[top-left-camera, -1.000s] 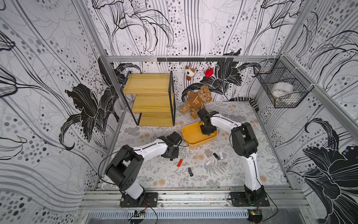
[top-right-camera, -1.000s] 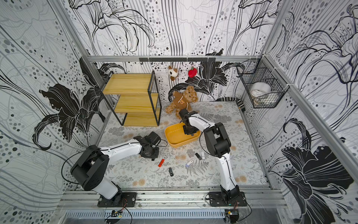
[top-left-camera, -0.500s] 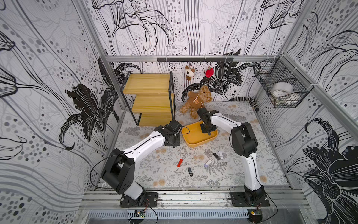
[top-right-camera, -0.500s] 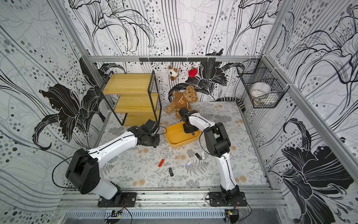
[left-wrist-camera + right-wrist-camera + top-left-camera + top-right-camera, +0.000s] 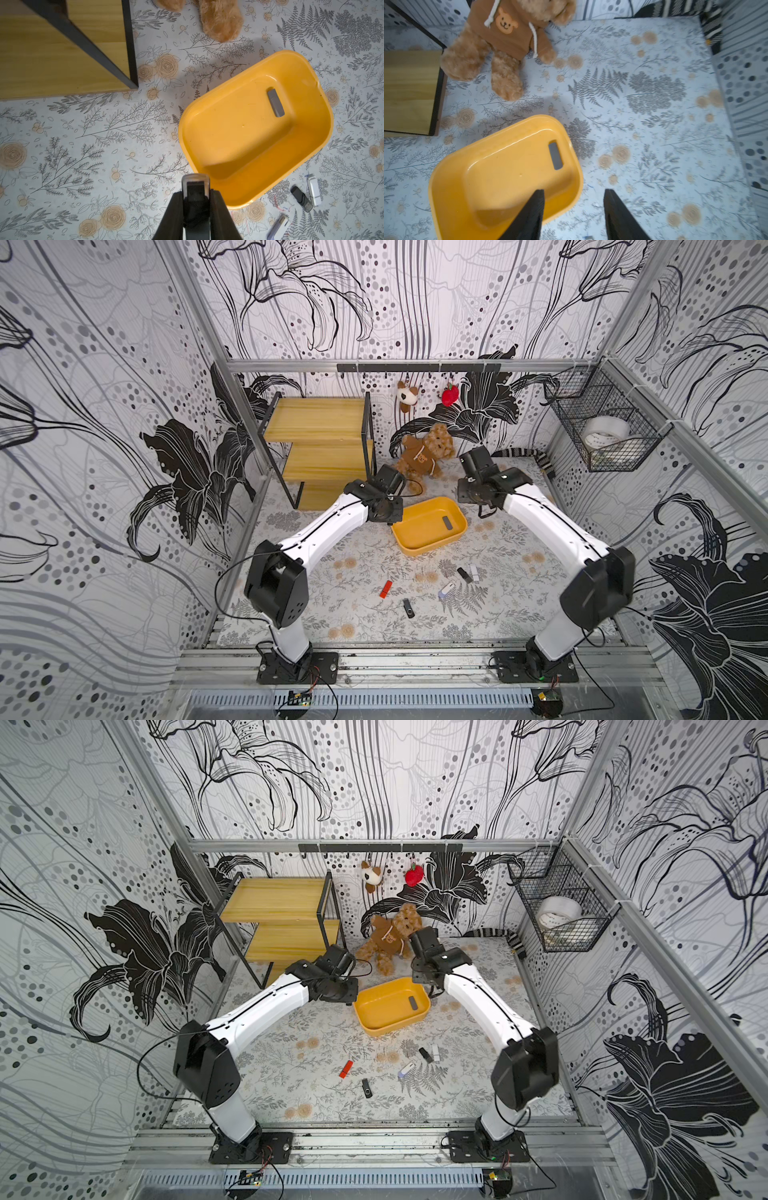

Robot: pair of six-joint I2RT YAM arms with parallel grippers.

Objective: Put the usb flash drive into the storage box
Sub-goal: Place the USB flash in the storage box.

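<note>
Mat (image 5: 332, 614) near side: red drive (image 5: 385, 589) loose. Left gripper (image 5: 196, 193) pinches black drive (image 5: 195, 185) at box (image 5: 295, 153) left edge. Move right over middle, then let go. Gray drive (image 5: 275, 102) inside. Right gripper (image 5: 573, 191) jaws apart, holding nothing, far right.

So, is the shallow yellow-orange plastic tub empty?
No, a grey rectangular flash drive lies flat on the floor of the yellow-orange plastic tub.
</note>
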